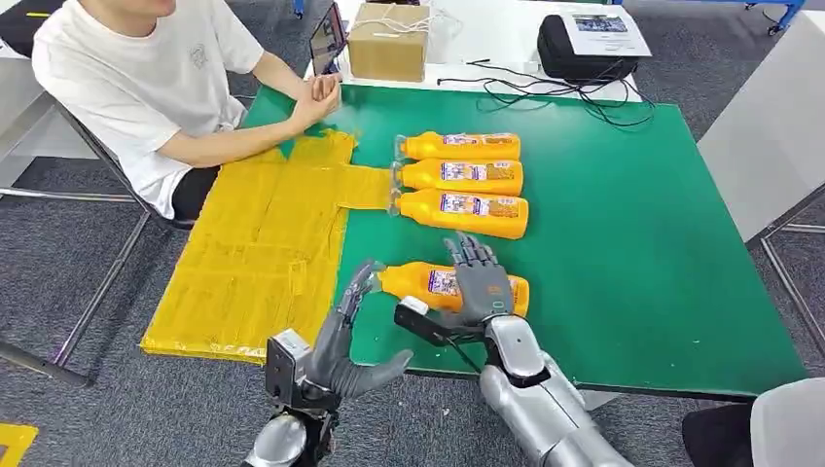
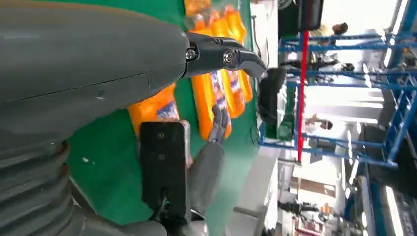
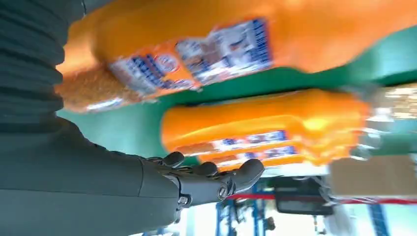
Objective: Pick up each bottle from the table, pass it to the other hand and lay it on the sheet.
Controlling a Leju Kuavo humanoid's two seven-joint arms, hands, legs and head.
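Right hand over nearest orange bottle, three bottles beyond

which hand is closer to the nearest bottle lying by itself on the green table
Right. The right hand is spread over the lone bottle's middle, at or just above its surface. The left hand is off its cap end, fingers pointing toward it, apart.

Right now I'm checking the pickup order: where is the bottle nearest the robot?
In the head view, the nearest orange bottle lies on its side near the green table's front edge, under the right hand, apart from the three-bottle row.
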